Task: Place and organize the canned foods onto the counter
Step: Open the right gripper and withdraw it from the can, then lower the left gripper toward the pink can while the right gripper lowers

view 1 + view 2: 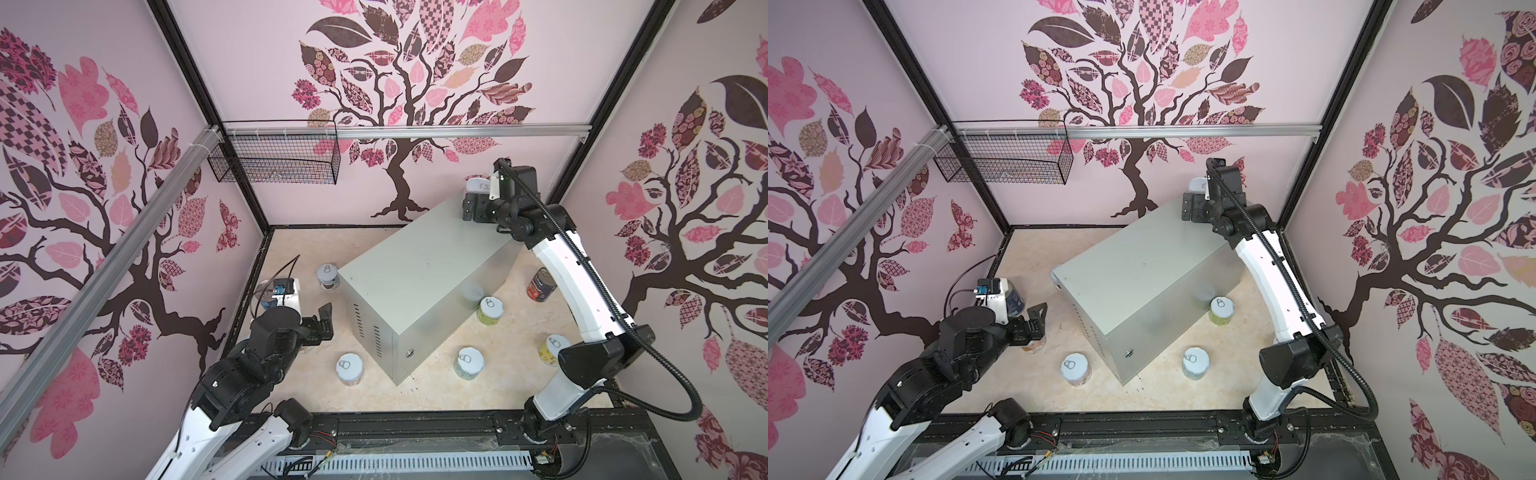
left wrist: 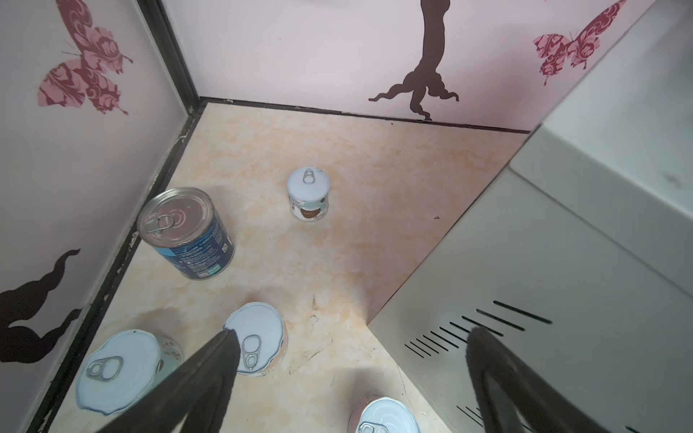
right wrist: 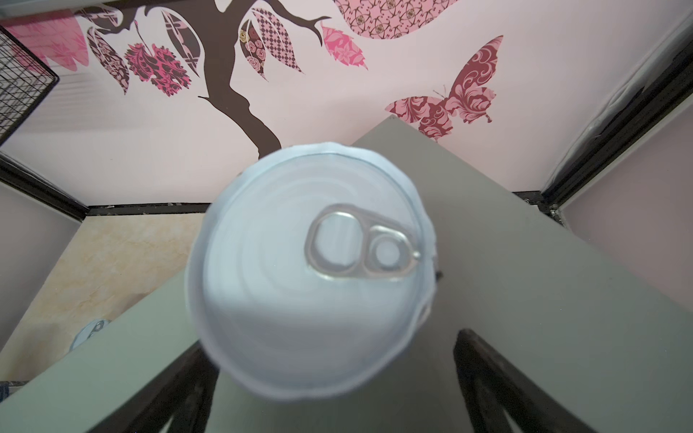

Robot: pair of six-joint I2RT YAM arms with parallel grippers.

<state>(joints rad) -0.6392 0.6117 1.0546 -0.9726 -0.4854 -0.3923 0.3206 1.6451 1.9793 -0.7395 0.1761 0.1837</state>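
Can (image 3: pixel 311 270) on ctr (image 3: pixel 525 300) x1; floor (image 1: pixel 415 395): short cans (image 1: pixel 350 368) x7, tall cans (image 2: pixel 187 232) x2

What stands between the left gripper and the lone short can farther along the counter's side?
Nothing visible: bare floor lies between the left gripper and that short can; the blue can and the counter stand aside.

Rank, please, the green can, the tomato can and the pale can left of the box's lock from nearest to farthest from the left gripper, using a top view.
1. the pale can: close by the left gripper, left of the box.
2. the green can: beyond the box, by its right side.
3. the tomato can: farther right still.
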